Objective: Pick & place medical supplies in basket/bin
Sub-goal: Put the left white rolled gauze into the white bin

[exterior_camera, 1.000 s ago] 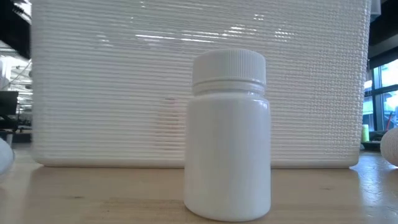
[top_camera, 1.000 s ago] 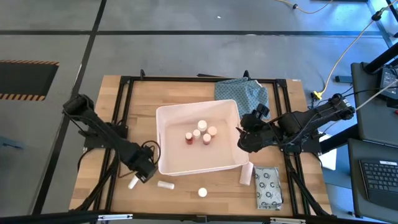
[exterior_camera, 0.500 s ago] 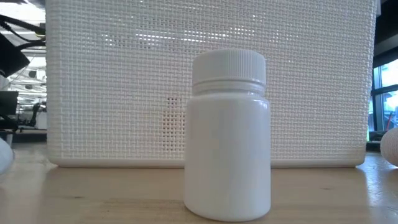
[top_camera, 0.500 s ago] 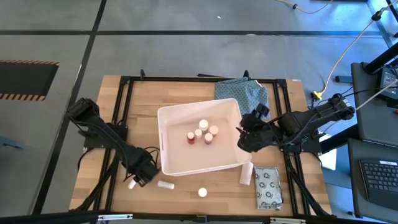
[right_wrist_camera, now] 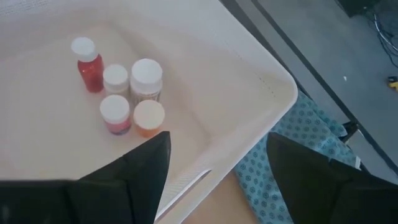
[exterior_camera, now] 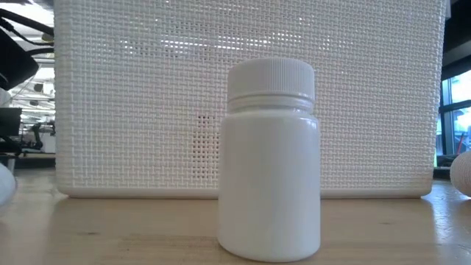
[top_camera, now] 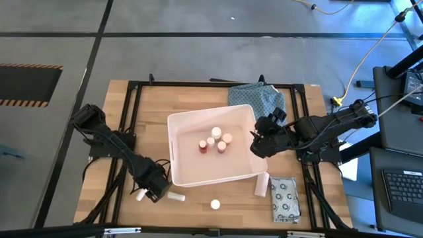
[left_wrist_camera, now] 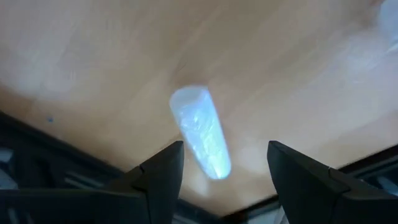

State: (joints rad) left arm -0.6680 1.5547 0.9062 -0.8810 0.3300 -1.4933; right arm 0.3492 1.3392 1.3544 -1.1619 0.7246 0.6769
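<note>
Since a second ago my left gripper (top_camera: 151, 190) has dropped toward the table's near-left edge, and the tub (top_camera: 182, 173) has shifted slightly right. My left jaws are wide, empty, straddling a short white tube (left_wrist_camera: 200, 132) lying flat, its long axis running roughly along my reach. My right gripper (top_camera: 260, 144) hangs at the tub's right rim, parted, holding nothing

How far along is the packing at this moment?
Done: five small bottles stand in the large white plastic tub. In hand: the left end effector, open, hovers around a short white tube on the wooden table. Left: that tube, two other tubes, a white round bottle and the flat ring-printed packet.
</note>
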